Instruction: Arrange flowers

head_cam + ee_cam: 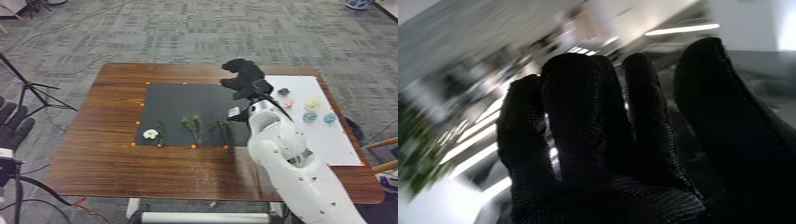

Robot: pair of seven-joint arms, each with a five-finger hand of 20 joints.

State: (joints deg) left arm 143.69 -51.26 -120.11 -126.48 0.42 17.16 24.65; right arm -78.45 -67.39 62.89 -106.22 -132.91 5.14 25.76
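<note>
Above the table (pixel 98 165), the right hand (pixel 245 80) has partly curled fingers (pixel 576 110), while the left hand (pixel 12 132) far to its left has straight ones.

Head view: set above and behind the right hand (pixel 244 82), well back, facing forward and down over table (pixel 102 125) and floor (pixel 200 35) beyond. Right wrist view: close at that hand's base, facing along its fingers (pixel 576 110) into blurred background; both views share the right hand.

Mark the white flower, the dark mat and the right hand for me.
White flower (pixel 150 134): head view, on its bloom.
Dark mat (pixel 178 100): head view, on its bare surface.
Right hand (pixel 576 110): right wrist view, on a finger.
</note>
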